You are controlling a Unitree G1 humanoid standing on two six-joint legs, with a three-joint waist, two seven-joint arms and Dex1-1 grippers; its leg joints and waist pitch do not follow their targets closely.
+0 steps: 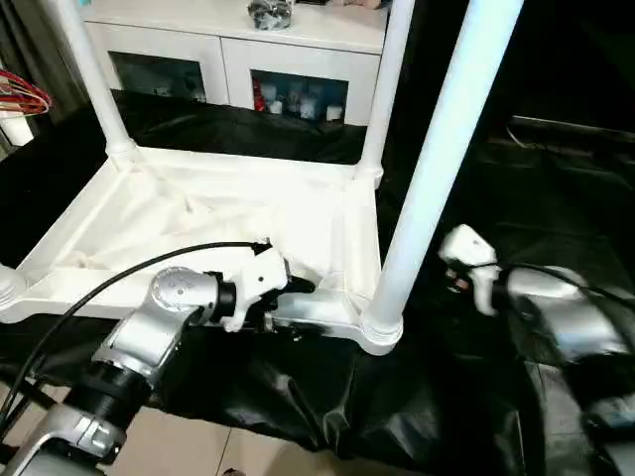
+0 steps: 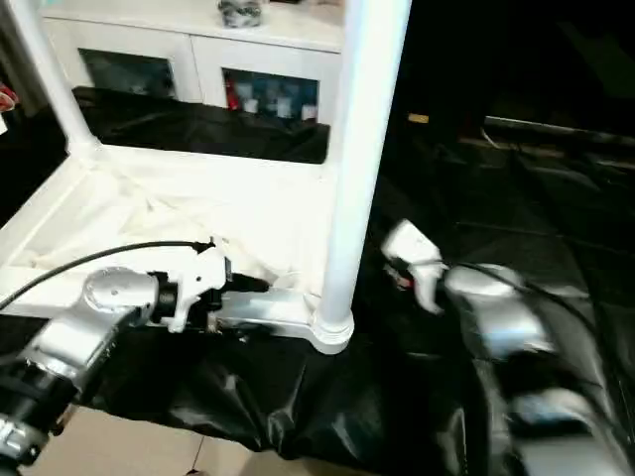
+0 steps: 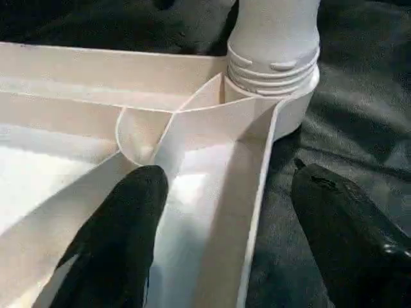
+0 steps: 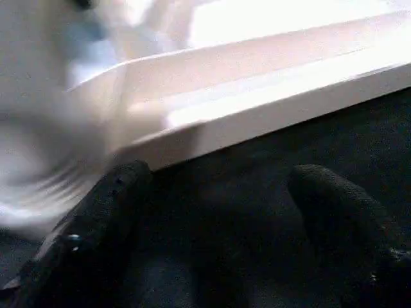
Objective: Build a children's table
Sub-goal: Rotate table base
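The white tabletop [image 1: 198, 213] lies upside down on black cloth, ribbed underside up. Three white legs stand in its corner sockets: far left [image 1: 94, 79], far right [image 1: 387, 79] and near right [image 1: 437, 169]. The near left socket [image 1: 5, 288] holds no leg that I can see. My left gripper [image 3: 225, 224] is open and straddles the near rim beside the near right socket [image 3: 273, 77], one finger [image 3: 128, 237] inside the rim and the other [image 3: 347, 237] outside it. My right gripper [image 1: 448, 278] hovers open just right of that leg, low over the cloth, with nothing between its fingers [image 4: 340, 218].
A white cabinet with glass doors [image 1: 248, 59] stands behind the tabletop. A red wire object [image 1: 20, 94] sits at the far left. The black cloth [image 1: 536, 178] drapes over the support's near edge, with tiled floor [image 1: 198, 436] below.
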